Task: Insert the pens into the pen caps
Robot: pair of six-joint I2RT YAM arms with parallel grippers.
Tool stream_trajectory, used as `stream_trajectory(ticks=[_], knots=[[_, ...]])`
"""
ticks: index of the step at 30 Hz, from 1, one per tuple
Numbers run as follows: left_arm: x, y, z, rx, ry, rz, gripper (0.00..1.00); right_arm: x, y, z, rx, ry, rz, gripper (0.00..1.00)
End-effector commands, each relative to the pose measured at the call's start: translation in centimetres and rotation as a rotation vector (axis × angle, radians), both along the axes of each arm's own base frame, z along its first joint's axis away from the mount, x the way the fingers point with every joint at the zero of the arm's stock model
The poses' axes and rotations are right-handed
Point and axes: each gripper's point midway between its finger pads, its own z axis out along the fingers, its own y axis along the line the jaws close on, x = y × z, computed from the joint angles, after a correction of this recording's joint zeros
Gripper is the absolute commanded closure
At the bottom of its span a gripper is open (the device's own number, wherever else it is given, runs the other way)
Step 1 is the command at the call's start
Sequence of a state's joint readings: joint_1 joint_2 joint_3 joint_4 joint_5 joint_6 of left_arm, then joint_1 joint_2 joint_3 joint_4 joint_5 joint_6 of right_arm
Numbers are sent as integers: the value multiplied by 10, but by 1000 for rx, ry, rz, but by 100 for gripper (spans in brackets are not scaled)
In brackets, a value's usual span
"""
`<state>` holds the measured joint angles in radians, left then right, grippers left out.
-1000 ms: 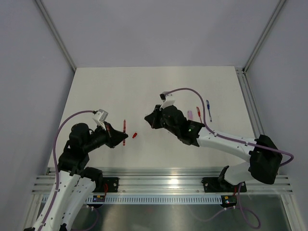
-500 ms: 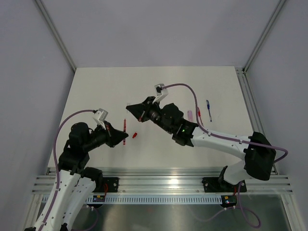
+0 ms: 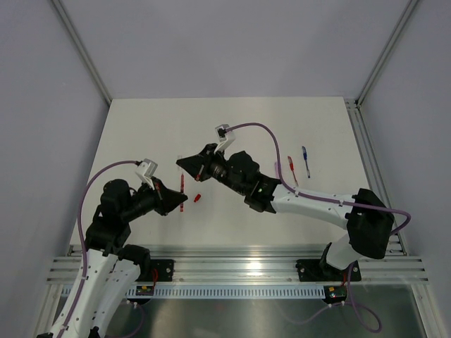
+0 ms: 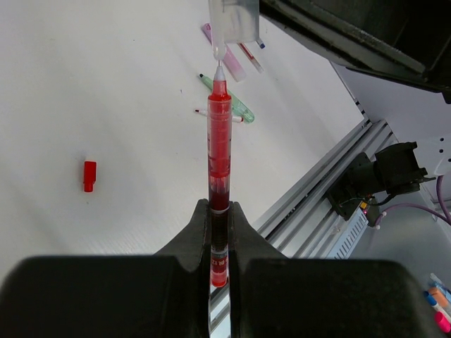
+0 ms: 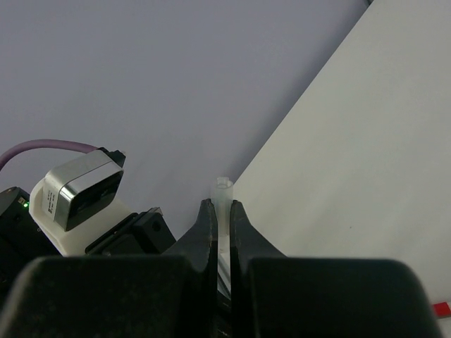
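My left gripper (image 3: 179, 200) (image 4: 219, 208) is shut on the back end of a red pen (image 4: 219, 141) (image 3: 182, 184), which points away from it. My right gripper (image 3: 182, 163) (image 5: 220, 208) is shut on a clear whitish pen cap (image 5: 223, 191). In the left wrist view that cap (image 4: 227, 24) hangs right at the pen's tip, roughly in line with it. A small red cap (image 3: 197, 198) (image 4: 89, 175) lies on the table beside the pen; its edge also shows in the right wrist view (image 5: 440, 308).
A pale green pen (image 4: 229, 101), a pink one (image 4: 224, 53) and a thin one (image 4: 218, 115) lie beyond the held pen. Red (image 3: 289, 166), blue (image 3: 305, 158) and pink (image 3: 277, 167) pens lie at the table's right. Metal rail (image 3: 232, 264) runs along the near edge.
My right gripper has swung left with the clear cap, from the table's middle to just beyond the red pen's tip. My left gripper and its pen have stayed put.
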<state>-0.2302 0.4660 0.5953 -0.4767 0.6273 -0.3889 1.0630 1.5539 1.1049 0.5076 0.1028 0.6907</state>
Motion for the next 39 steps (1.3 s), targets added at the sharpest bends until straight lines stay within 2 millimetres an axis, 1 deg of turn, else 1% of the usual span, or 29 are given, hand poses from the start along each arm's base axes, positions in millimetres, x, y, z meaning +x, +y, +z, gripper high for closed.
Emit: stream_trajectory(ticks=[1, 3, 11, 14, 17, 22, 25, 31, 36, 39], knots=[[1, -1, 17, -19, -71, -12, 100, -5, 6, 30, 66, -35, 25, 100], [2, -1, 16, -16, -72, -9, 100, -6, 6, 26, 60, -28, 28, 100], [2, -1, 17, -16, -74, -7, 100, -5, 6, 22, 41, -29, 26, 100], [2, 0, 17, -16, -74, -4, 100, -5, 6, 23, 40, -31, 26, 100], [2, 0, 17, -16, -74, -2, 100, -4, 6, 20, 35, -26, 21, 100], [2, 0, 18, -17, -77, -5, 100, 1, 4, 20, 36, -21, 19, 100], [2, 0, 17, -15, -75, -3, 100, -2, 7, 18, 31, -17, 32, 100], [2, 0, 18, -15, -80, -5, 100, 1, 6, 11, 17, -7, 23, 100], [2, 0, 19, -16, -81, -3, 100, 4, 3, 12, 18, -9, 22, 100], [1, 0, 18, -16, -80, -4, 100, 3, 4, 13, 20, -11, 31, 100]])
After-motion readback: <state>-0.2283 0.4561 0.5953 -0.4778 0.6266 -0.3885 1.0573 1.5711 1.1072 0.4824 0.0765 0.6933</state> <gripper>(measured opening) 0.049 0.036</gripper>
